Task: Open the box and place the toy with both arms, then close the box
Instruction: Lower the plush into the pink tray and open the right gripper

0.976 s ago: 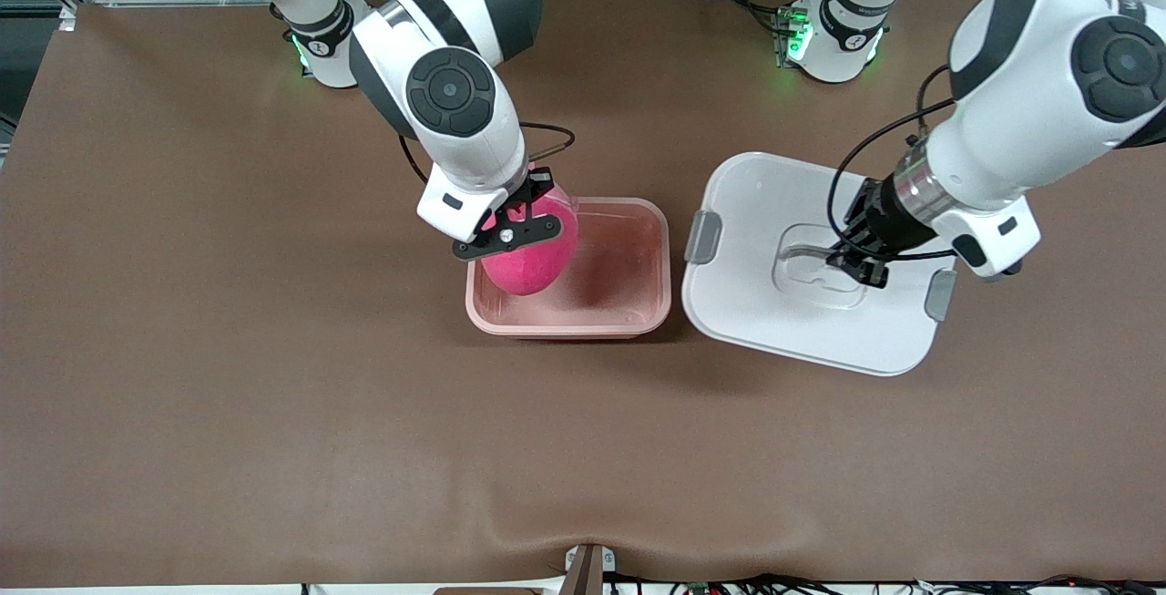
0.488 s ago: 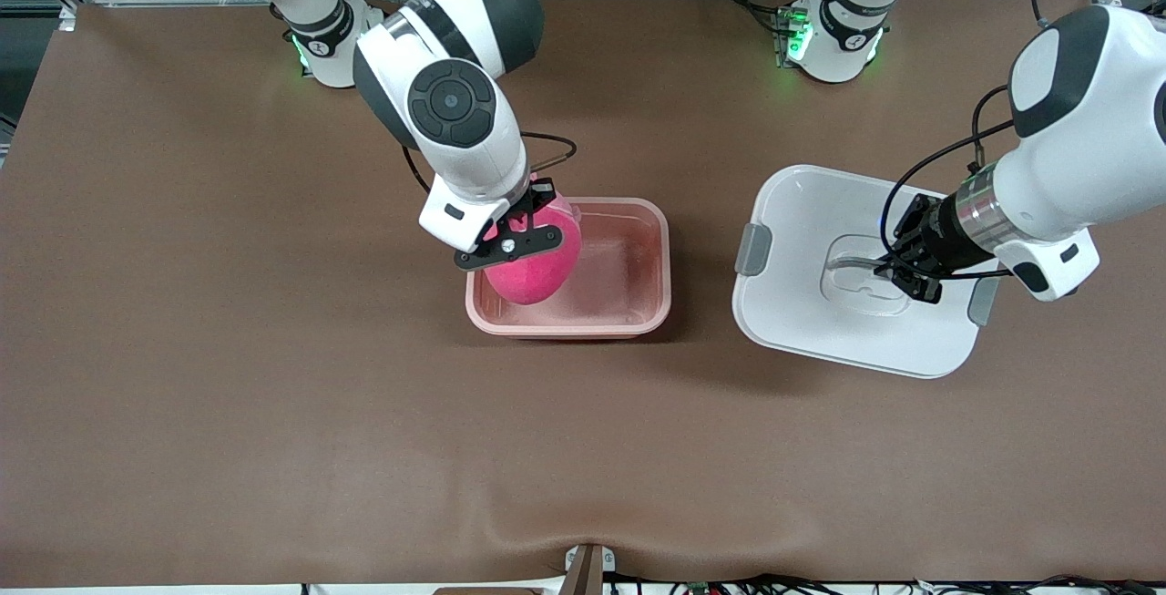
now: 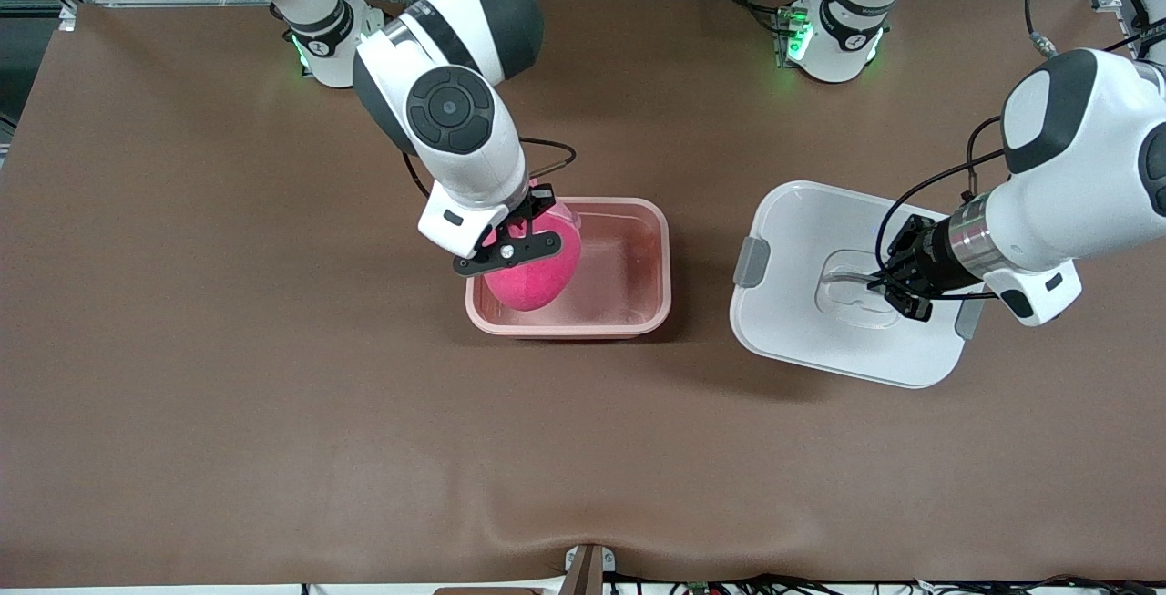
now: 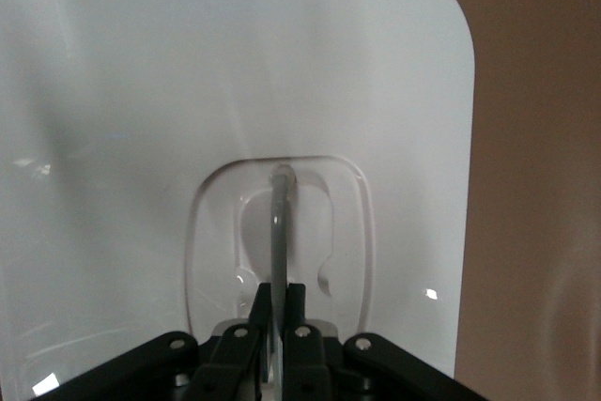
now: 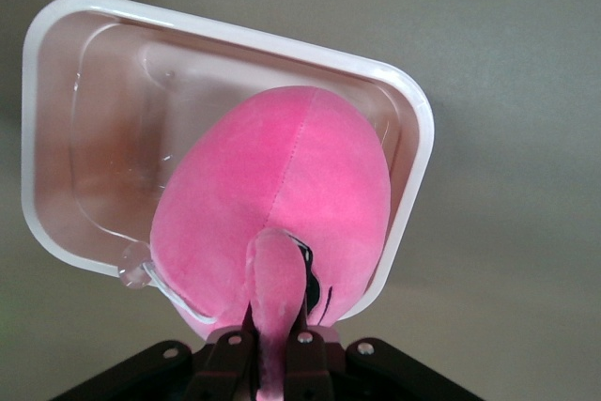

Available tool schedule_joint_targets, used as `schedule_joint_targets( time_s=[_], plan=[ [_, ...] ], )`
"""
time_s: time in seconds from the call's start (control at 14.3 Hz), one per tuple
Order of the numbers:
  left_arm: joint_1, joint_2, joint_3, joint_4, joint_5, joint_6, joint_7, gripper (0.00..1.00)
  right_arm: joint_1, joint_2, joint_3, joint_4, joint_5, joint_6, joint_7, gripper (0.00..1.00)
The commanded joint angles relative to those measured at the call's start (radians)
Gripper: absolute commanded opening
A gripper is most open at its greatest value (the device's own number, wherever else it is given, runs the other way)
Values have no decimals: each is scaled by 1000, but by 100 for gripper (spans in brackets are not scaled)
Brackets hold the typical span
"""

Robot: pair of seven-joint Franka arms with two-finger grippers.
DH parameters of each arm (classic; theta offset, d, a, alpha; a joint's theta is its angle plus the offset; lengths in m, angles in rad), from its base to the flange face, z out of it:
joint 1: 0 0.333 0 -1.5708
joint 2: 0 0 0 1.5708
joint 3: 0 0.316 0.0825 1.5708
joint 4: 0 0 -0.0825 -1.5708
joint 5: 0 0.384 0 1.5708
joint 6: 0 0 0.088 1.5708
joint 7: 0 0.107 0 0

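The toy (image 3: pixel 533 267), a round hot-pink plush, is being held over the open pink tub of the box (image 3: pixel 638 326), at the end of the tub toward the right arm's side of the table, its lower part still hanging above the rim. It is being pinched by a small ear or tab at its top, as the right wrist view shows, with the jaws of the right gripper (image 5: pixel 272 349) clenched on that fabric. The plush is judged to be light, soft and easily squashed, not fragile or slippery; a protruding ear or a fold of fabric is judged the best place to take hold, since the round body would bulge out of a narrow grip. The tub is lying empty, in the middle of the table (image 3: pixel 273 394). The white lid (image 3: pixel 792 322) is being carried toward the left arm's end of the table, just apart from the tub, by the left gripper (image 4: pixel 274 326), whose jaws are clamped on the thin grey handle (image 4: pixel 278 232) in the lid's recessed centre; the lid is judged stiff and light. Compared with a second ago, the lid is being shown farther from the tub, and the toy is hanging slightly lower above it.
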Motion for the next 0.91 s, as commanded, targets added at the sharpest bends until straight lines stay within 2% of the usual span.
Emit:
schedule_joint_targets(
  time_s=[0.0, 0.42, 0.7, 0.84],
  plan=[
    [28, -9, -5, -37, -6, 46, 36, 0, 13, 42, 1, 41, -32, -11, -7, 0],
    [53, 17, -4, -154, 129, 193, 62, 0, 16, 71, 2, 40, -74, 20, -7, 0],
    [48, 14, -5, -200, 132, 277, -2, 0, 31, 96, 2, 31, -78, 32, -7, 0],
    [53, 20, -7, -201, 129, 279, -15, 0, 54, 119, 2, 28, -115, 32, -5, 0]
  ],
)
